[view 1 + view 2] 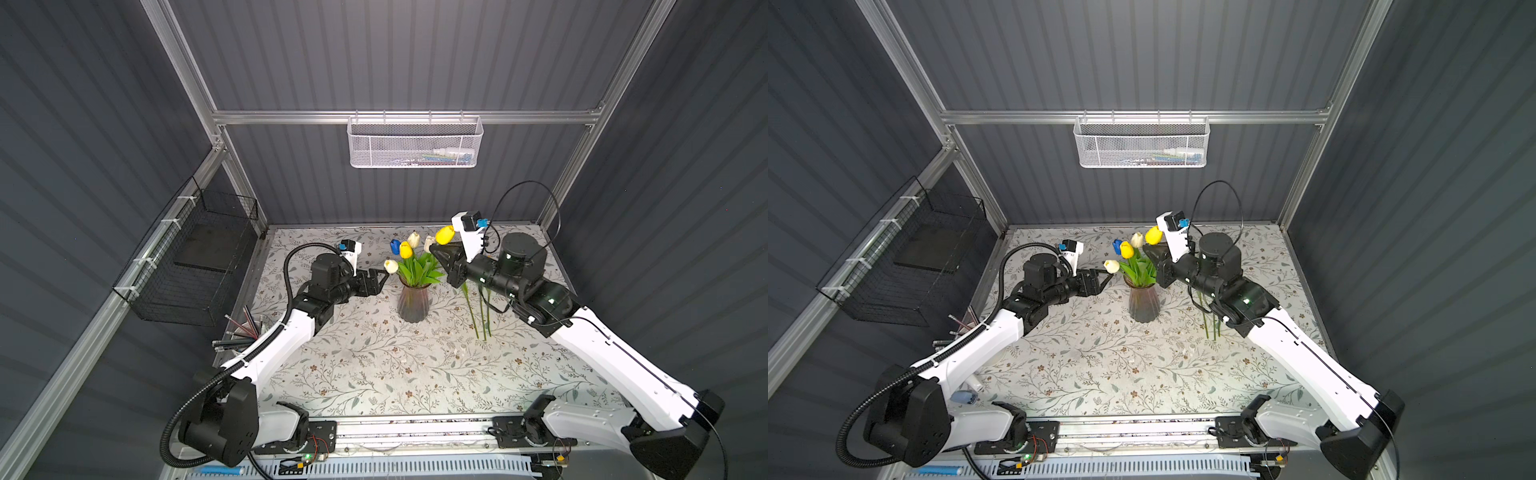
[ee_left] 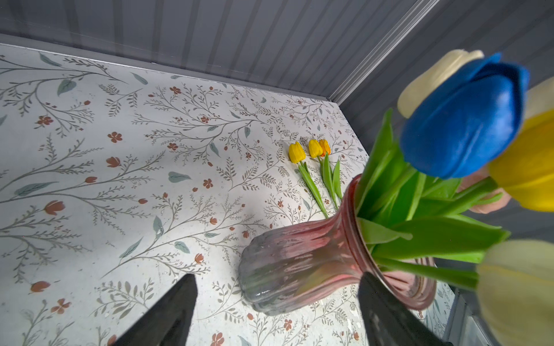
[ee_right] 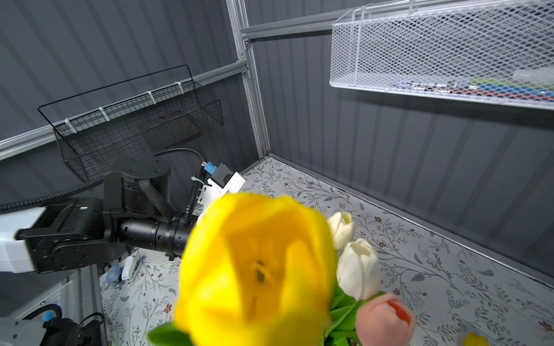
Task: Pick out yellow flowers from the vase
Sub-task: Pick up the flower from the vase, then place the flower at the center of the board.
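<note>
Blurred and filling much of the right wrist view, a yellow tulip [image 3: 257, 269] [image 1: 444, 235] sits closest to the lens, its head hiding the fingers beneath it. Just right of centre in both top views, the right gripper [image 1: 434, 249] [image 1: 1145, 248] has its jaws closed on the stem directly under that head, which stands higher than the other blooms. Left of centre, the left gripper [image 1: 384, 277] [image 1: 1105, 277] points at the bouquet with its jaws apart, holding nothing. In the left wrist view its two black fingers [image 2: 171, 311] stand well apart, with the ribbed glass vase [image 2: 299, 269] [image 1: 412, 305] showing between them. That vase stands upright at the middle of the floral tabletop [image 1: 374, 374] and holds a second yellow tulip [image 1: 405, 249], a blue tulip [image 1: 395, 246], white tulips [image 1: 413, 240] and a pink tulip [image 3: 383, 320]. Three more yellow tulips [image 2: 315, 148], one orange-tinged, lie side by side on the tabletop right of the vase; in the top views only their stems [image 1: 478, 316] show, under the right arm
</note>
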Controlling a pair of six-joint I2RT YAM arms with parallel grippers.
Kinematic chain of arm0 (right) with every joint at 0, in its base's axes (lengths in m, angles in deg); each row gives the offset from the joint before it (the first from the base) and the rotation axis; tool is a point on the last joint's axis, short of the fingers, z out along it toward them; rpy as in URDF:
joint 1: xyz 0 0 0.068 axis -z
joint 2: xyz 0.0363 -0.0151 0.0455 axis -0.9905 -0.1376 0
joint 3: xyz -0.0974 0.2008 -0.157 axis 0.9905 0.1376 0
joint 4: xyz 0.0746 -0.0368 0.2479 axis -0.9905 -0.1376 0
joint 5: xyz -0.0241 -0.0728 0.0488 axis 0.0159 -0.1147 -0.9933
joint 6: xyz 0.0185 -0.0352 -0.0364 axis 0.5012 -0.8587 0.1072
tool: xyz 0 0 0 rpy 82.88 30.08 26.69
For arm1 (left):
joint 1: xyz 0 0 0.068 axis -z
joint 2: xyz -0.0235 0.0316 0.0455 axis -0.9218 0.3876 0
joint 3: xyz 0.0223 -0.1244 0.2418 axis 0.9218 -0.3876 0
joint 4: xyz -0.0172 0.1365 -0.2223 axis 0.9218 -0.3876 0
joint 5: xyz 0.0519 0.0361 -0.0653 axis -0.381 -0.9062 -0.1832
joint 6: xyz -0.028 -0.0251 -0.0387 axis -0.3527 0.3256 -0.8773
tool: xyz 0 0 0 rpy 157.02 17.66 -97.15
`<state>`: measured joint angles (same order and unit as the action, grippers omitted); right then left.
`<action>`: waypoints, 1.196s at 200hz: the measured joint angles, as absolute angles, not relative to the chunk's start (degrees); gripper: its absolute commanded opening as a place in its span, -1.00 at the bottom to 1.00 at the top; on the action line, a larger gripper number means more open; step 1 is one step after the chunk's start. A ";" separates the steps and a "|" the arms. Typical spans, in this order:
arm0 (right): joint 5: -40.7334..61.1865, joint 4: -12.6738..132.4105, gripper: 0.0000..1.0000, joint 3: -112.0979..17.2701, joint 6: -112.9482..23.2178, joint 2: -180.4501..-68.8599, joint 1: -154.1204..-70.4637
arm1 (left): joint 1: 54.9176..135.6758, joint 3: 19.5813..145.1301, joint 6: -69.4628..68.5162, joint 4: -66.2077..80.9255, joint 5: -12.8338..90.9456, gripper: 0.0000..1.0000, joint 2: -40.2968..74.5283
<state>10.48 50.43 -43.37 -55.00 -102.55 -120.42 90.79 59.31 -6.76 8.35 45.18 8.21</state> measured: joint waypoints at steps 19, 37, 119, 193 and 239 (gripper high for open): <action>9.65 48.48 -0.83 -45.79 -54.94 -101.57 -120.37 | 90.79 59.12 -5.75 6.79 43.73 0.72 7.03; 8.90 46.16 -0.84 -47.61 -54.79 -99.71 -120.31 | 90.79 58.88 -4.62 5.13 42.31 0.72 5.32; 5.43 30.60 -0.85 -59.45 -53.08 -95.86 -118.16 | 90.79 58.64 -0.73 -2.89 32.28 0.75 -0.49; 10.76 9.64 -0.84 -64.66 -52.16 -96.74 -111.85 | 90.79 58.66 2.53 -8.46 26.03 0.78 -4.05; 12.69 3.54 -0.82 -59.63 -51.51 -99.95 -104.26 | 90.79 58.68 3.27 -10.08 24.87 0.78 -4.93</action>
